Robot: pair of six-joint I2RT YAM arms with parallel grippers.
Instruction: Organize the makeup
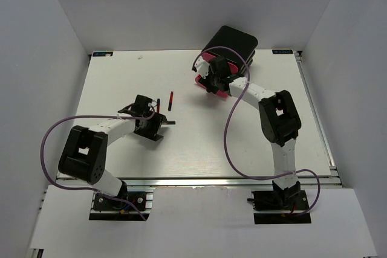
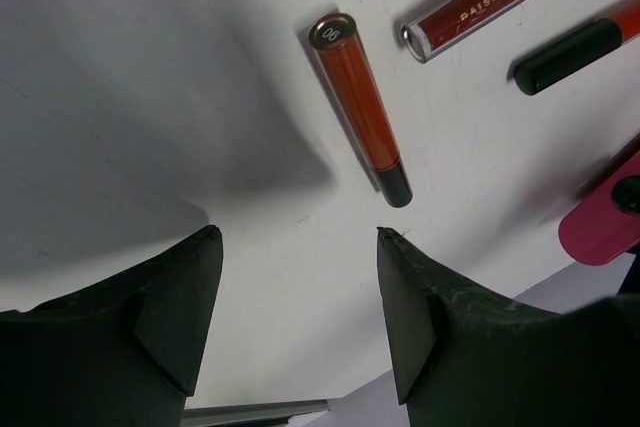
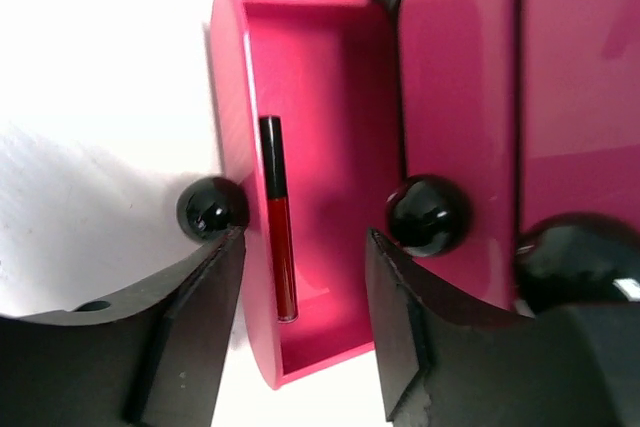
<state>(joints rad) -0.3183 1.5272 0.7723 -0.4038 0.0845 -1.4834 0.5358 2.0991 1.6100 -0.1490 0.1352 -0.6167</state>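
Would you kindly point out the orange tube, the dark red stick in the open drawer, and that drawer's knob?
orange tube (image 2: 362, 112): left wrist view, mid barrel.
dark red stick (image 3: 282, 257): right wrist view, red lower part.
drawer knob (image 3: 210, 209): right wrist view, glossy centre.

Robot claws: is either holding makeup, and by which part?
Neither holds anything. The right gripper is open over the pink drawer where a red stick lies; the left gripper is open near an orange tube.

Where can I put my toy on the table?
The white table is bare in the middle, between the two arms, and in the far left corner. It's crowded ahead of the left gripper, where thin red makeup sticks lie, and at the black box with pink drawers.
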